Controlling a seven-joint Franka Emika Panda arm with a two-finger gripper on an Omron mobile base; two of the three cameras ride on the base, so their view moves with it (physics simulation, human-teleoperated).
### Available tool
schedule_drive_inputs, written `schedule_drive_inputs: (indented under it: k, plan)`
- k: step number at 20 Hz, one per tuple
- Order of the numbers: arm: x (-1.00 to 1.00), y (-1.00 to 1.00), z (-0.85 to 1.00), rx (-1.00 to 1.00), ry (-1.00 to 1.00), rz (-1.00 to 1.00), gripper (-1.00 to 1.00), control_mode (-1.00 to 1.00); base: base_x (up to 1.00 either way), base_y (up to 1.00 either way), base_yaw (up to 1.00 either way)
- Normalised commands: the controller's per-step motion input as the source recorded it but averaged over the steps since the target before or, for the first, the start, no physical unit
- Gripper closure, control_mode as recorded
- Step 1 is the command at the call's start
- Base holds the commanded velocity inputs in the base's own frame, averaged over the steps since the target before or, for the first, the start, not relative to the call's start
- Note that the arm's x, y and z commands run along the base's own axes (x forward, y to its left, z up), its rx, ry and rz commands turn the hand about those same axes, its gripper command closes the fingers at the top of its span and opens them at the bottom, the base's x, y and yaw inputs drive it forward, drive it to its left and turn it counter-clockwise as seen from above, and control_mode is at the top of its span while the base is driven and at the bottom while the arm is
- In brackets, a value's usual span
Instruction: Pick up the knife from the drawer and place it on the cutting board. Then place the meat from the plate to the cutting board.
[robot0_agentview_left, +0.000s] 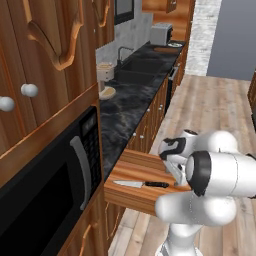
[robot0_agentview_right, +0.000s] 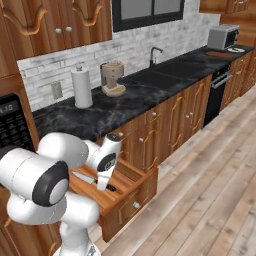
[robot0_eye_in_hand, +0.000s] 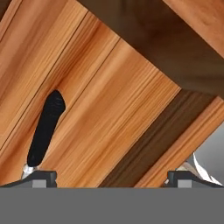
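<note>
Now | knife (robot0_agentview_left: 141, 184) flat on floor of open drawer (robot0_agentview_left: 131, 172) — blade pointing left, black handle right, long axis running left-right along the drawer | gripper (robot0_agentview_left: 176, 176) just right of handle end, low over the drawer, jaws fully apart, nothing held — prob. needs a short shift left onto handle.

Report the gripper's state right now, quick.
Gripper: open, jaws spread wide, holding nothing; it hangs over the drawer floor with the knife handle near one fingertip, not between the fingers.
</note>
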Motion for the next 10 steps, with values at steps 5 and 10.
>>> schedule_drive_inputs:
  k: [5,10]
  plan:
    - [0.05,0.08,-0.17,-0.02,-0.09,0.01,-1.0,-1.0,0.0,0.0,0.0]
    - [0.28,0.06,-0.28,-0.01,0.0,0.0,-1.0,-1.0,0.0,0.0,0.0]
